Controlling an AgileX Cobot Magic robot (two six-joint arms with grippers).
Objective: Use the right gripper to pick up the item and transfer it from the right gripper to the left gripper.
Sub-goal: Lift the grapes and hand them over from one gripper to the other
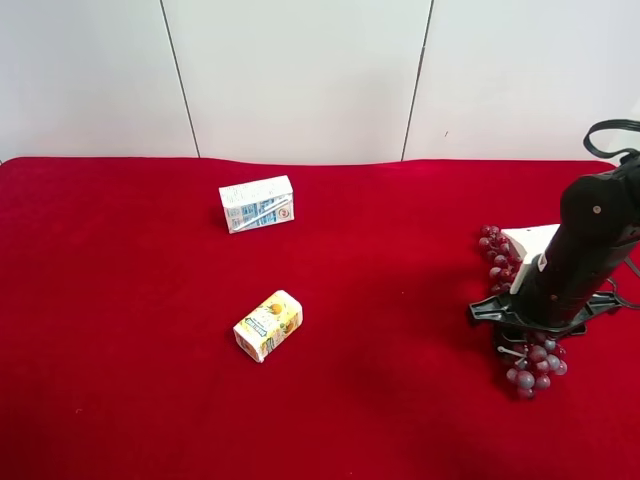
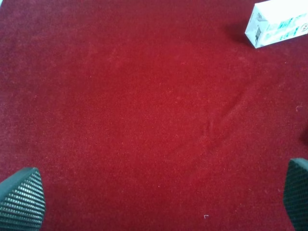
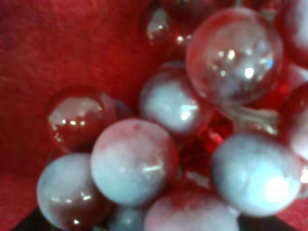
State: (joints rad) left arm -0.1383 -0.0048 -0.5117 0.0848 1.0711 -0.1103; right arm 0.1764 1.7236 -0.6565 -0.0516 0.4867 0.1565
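Note:
The grape bunch (image 1: 536,371) lies on the red cloth at the exterior high view's right, with dark red and frosted grey-purple berries. The right gripper (image 1: 535,335) is lowered onto the middle of the bunch, and berries stick out on both sides of it. In the right wrist view the berries (image 3: 134,161) fill the picture very close up. The gripper's fingers are hidden, so I cannot tell how the jaws stand. The left gripper (image 2: 159,202) is open and empty over bare red cloth. Its fingertips (image 2: 19,202) sit far apart. It is out of the exterior high view.
A white-blue carton (image 1: 257,203) lies toward the back of the red tablecloth (image 1: 120,300) and also shows in the left wrist view (image 2: 279,21). A yellow juice carton (image 1: 268,325) lies nearer the front middle. A white panelled wall stands behind the table.

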